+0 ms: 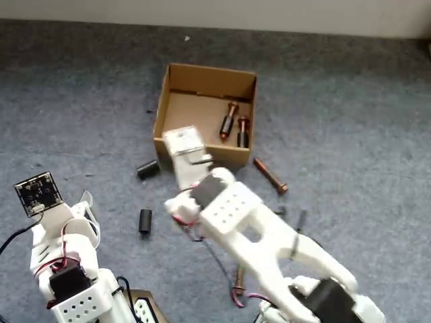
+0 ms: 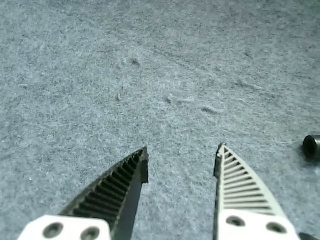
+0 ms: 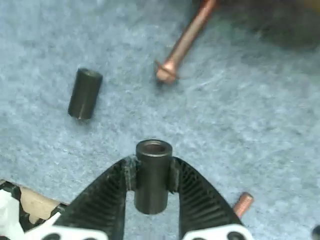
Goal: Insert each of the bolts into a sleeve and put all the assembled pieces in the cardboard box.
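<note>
I record one working surface, the counter (image 1: 350, 101), covered as far as I can see in a grey, felt-like carpet (image 1: 81, 87) with a short, matted pile. Along the far side of the high view runs a pale band (image 1: 215, 12), smooth and off-white (wall or bare board, I cannot tell which). A small light speck (image 1: 187, 38) lies on the carpet just short of that band. In the left wrist view I note an uneven pile, with a few raised tufts (image 2: 170, 99) and faint scuffs. Lighting is soft and even; shadows on the carpet are short, with blurred edges.
</note>
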